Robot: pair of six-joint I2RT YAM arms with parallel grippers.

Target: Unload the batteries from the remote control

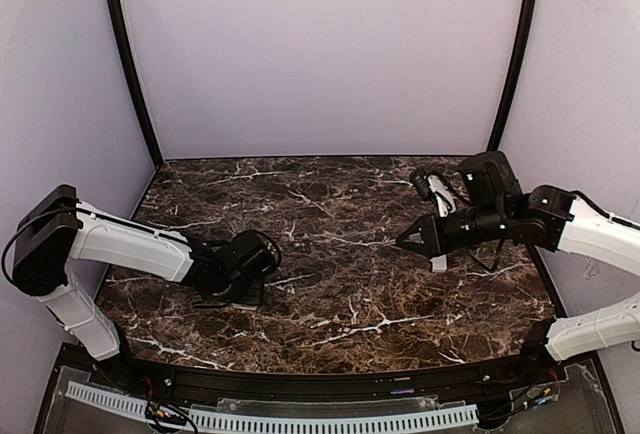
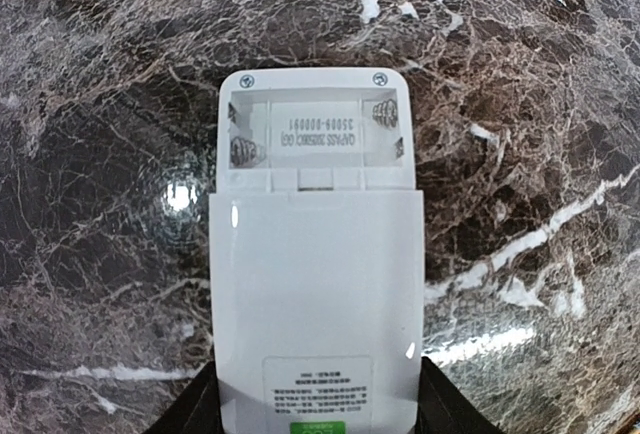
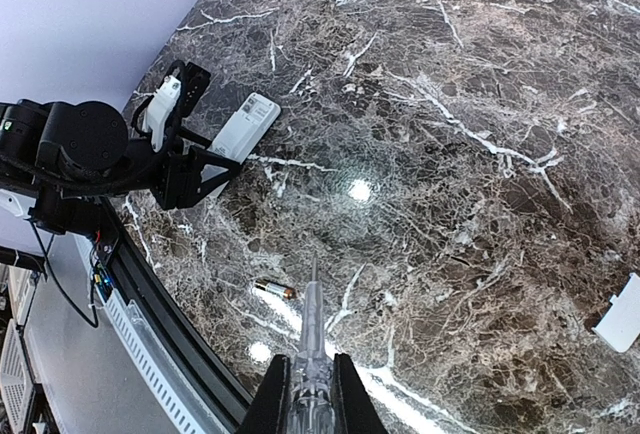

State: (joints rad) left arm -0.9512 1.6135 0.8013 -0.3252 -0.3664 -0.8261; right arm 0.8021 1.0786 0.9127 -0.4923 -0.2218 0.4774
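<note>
The white remote control lies back side up on the marble table, and its battery bay is open and empty with the springs showing. My left gripper is shut on the remote's near end, with a black finger on each side. The remote also shows in the right wrist view; in the top view my left gripper hides it. One battery lies loose near the table's front edge. My right gripper is shut on a clear pointed tool above the table, and it also shows in the top view.
A small white squarish plastic piece lies on the table under my right gripper, and it shows at the right edge of the right wrist view. The black front rail borders the table, and purple walls close off the back and sides.
</note>
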